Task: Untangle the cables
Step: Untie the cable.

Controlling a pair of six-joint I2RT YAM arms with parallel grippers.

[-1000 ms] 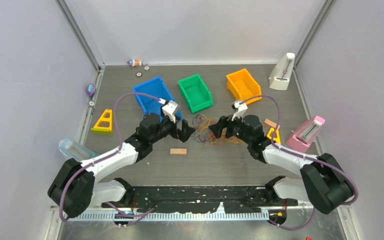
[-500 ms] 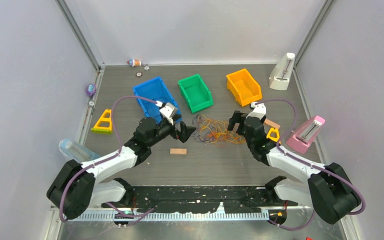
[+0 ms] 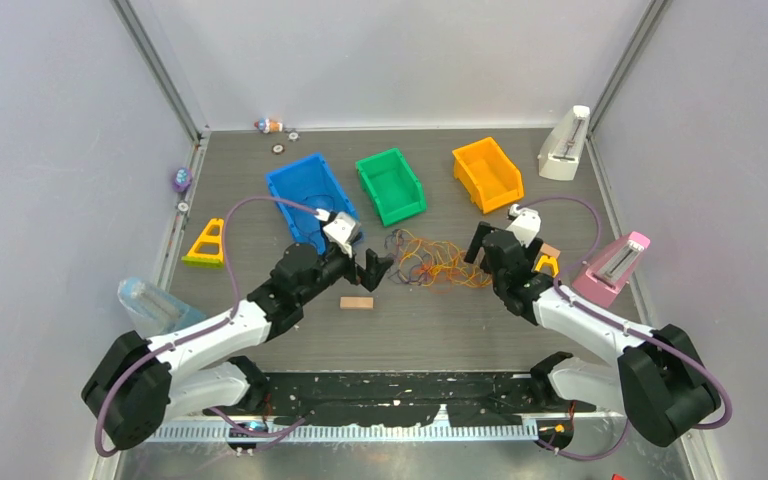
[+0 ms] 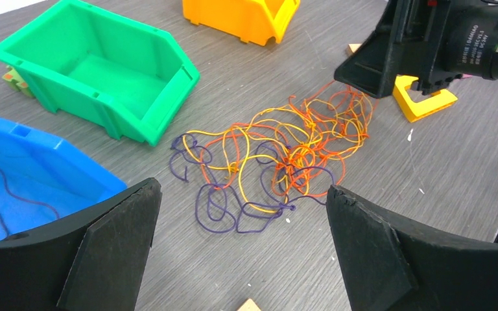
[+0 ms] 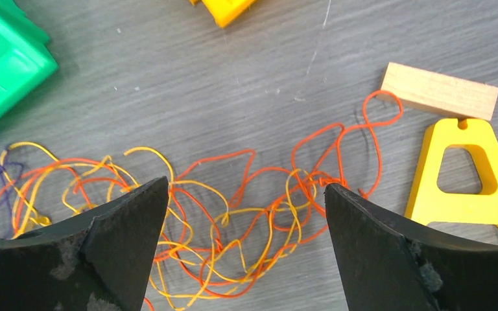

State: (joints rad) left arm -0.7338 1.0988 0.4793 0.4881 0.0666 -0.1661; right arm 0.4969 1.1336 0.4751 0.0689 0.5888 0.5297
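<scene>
Backing off rightward, the right gripper (image 3: 482,248) hangs spread and empty beside the cables (image 3: 435,258); left gripper (image 3: 374,266) spread too, just short of them. Strands sprawl loosened on the table (image 3: 410,330) between both, centre knotted. One purple strand (image 4: 16,183) lies in the blue bin (image 4: 39,155) beyond. Plenty left.

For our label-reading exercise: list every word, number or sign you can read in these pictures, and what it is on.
"DAMIAO": white print on the right arm's black wrist housing, in the left wrist view.
Smaller print beside it: too small to read.
No other text is legible.
</scene>
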